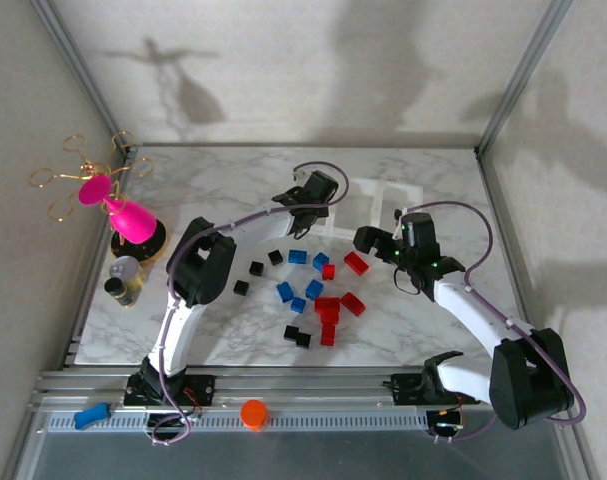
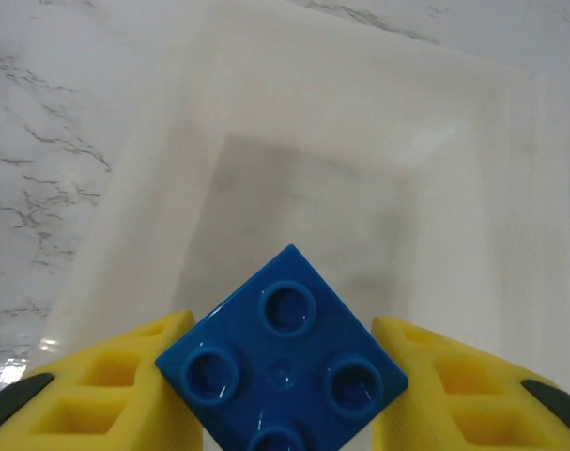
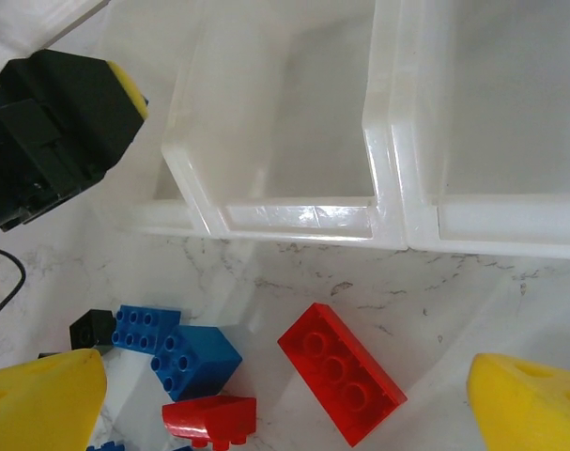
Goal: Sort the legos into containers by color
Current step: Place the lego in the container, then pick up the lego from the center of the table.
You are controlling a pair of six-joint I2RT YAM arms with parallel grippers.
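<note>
The left hand (image 2: pixel 285 390) is clamped on a blue four-stud brick (image 2: pixel 283 357). Its yellow fingers (image 2: pixel 106 395) press two opposite corners, and the brick hangs over the open mouth of a translucent white bin (image 2: pixel 162 160). The right hand (image 3: pixel 286 376) hovers low over the marble table (image 3: pixel 454 291), fingers spread wide with nothing gripped, just in front of the row of bins (image 3: pixel 388 141). Beneath it lie a long red brick (image 3: pixel 346 376), a blue block (image 3: pixel 202 359) and a small black brick (image 3: pixel 92 329). From above, the loose legos (image 1: pixel 313 290), blue, red and black, lie scattered on the table between the two arms.
</note>
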